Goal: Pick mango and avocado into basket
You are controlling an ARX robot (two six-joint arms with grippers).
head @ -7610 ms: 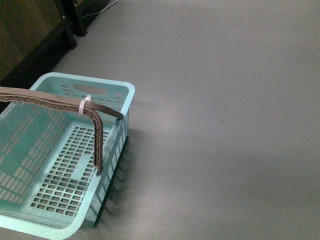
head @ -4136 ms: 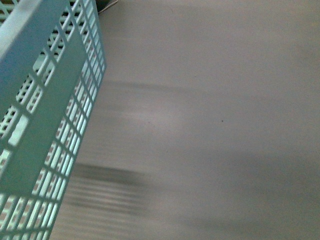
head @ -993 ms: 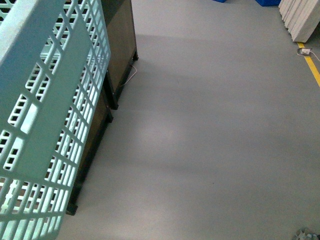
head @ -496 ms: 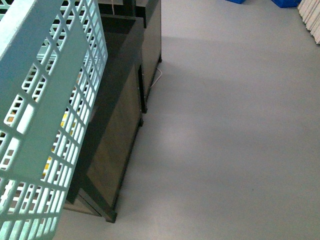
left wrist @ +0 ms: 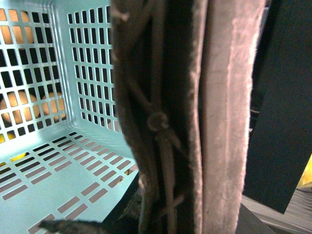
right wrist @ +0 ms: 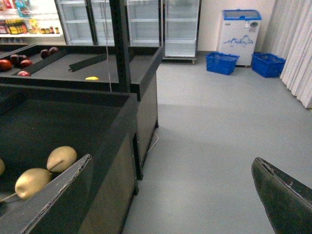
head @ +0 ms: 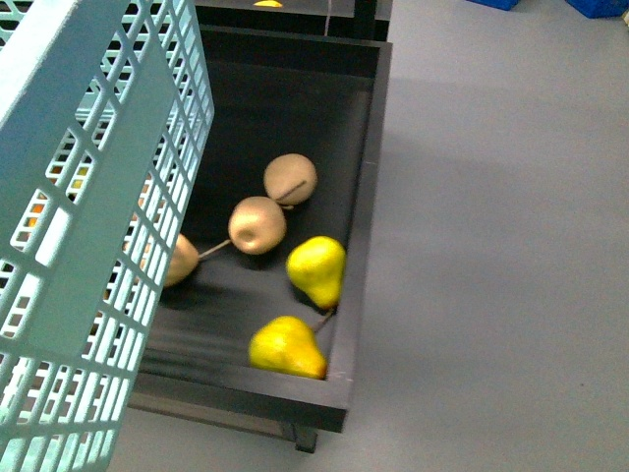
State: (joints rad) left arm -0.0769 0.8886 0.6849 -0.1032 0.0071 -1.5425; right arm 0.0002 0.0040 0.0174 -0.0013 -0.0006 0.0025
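The turquoise lattice basket (head: 98, 197) hangs tilted at the left of the front view, in front of a black fruit bin. In the left wrist view its slotted inside (left wrist: 58, 161) shows beside the brownish-mauve handle (left wrist: 219, 122). My left gripper (left wrist: 165, 219) is shut on that handle and mostly hidden behind it. My right gripper (right wrist: 165, 200) is open over the grey floor beside the bin, with nothing between its dark fingers (right wrist: 282, 195). No mango and no avocado show. A small yellow fruit (right wrist: 91, 78) lies in a farther bin, too small to tell what it is.
The black bin (head: 364, 197) holds two yellow pears (head: 316, 270) (head: 285, 346) and brown round fruits (head: 257, 224). Grey floor (head: 511, 246) lies to its right. Farther off are red apples (right wrist: 9, 63), glass-door fridges (right wrist: 180, 24) and blue crates (right wrist: 222, 62).
The basket has left the floor and now hangs tilted from the handle. The view has swept along the floor, and the black bin with pears has come into view.
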